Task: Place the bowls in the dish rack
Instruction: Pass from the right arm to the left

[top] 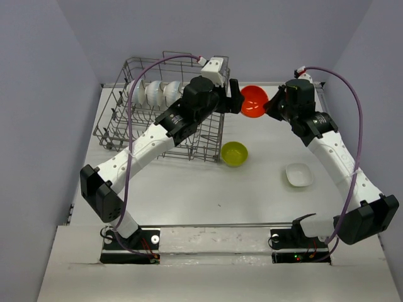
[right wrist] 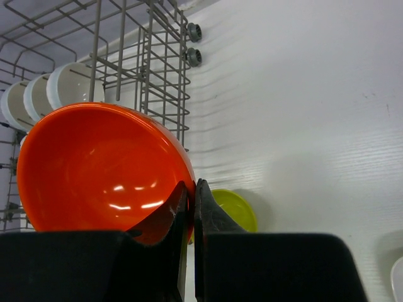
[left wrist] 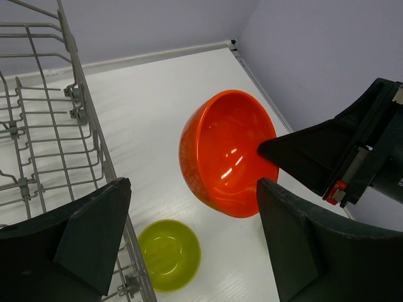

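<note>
Gloss against wire and matt.
The orange bowl (left wrist: 227, 154) and green bowl (left wrist: 169, 255) are smooth and glossy; the dish rack (left wrist: 56, 126) is dull grey metal wire; the white tabletop (right wrist: 302, 94) is matt, finely ribbed; the left end effector (left wrist: 192, 184) is matt black.

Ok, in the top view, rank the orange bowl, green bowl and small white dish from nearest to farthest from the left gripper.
1. Orange bowl, right beside the left gripper, pinched by the right gripper.
2. Green bowl, below it, beside the dish rack's near corner.
3. White dish, farther off on the right side.
</note>
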`<state>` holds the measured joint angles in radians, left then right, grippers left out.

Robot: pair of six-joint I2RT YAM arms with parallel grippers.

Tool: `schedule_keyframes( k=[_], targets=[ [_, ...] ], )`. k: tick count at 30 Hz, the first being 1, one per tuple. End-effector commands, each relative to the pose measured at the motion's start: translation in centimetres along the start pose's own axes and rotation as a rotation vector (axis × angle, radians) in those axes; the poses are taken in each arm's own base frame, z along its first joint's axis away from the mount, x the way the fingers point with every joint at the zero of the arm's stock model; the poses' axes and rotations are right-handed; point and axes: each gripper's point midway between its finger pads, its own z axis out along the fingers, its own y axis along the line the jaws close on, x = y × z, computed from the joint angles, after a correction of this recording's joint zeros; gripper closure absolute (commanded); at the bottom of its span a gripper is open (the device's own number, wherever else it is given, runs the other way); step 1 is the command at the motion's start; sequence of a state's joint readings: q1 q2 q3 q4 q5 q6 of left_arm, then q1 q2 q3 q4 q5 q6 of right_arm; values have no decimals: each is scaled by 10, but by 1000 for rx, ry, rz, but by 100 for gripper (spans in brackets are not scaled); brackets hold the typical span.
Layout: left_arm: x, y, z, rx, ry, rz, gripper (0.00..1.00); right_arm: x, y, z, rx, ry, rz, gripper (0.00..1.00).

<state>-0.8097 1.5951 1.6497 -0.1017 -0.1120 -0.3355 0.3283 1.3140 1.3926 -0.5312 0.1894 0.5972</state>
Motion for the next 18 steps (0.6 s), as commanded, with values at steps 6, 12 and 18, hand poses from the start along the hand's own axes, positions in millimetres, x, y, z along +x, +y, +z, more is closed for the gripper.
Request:
schedule_keyframes(
  k=[6, 12, 18],
  targets=[
    [-1, -2, 8, 8, -11, -1, 16, -40, 40, -16, -100, -124, 13, 99],
    [3, 2, 14, -13, 0, 8, 22, -41, 48, -17, -110, -126, 11, 99],
    [-3, 8, 17, -49, -17, 14, 28, -36, 57, -18, -119, -119, 1, 99]
  ],
)
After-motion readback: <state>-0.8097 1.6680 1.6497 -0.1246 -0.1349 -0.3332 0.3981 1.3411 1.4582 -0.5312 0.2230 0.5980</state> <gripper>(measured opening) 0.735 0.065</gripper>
